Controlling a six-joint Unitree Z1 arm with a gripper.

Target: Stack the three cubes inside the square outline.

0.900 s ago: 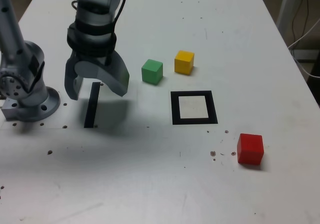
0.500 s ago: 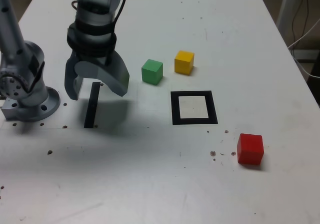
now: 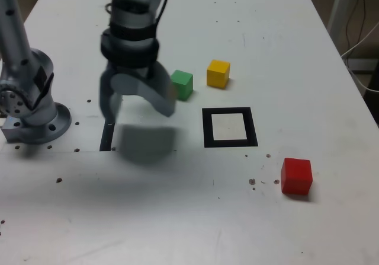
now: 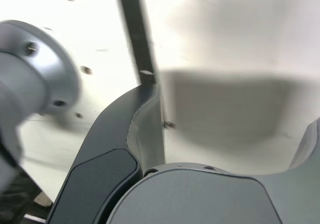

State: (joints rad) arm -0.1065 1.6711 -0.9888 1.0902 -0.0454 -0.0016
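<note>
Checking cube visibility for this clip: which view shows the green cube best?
The exterior view. The green cube sits in the open on the table, just beside the blurred gripper, left of the yellow cube. The wrist view shows no cube, only gripper, table, arm base and the black strip.

Counts on the table

Three cubes: one green, one yellow, one red. One square outline. One thin black strip. One arm with one gripper, and one arm base.
</note>
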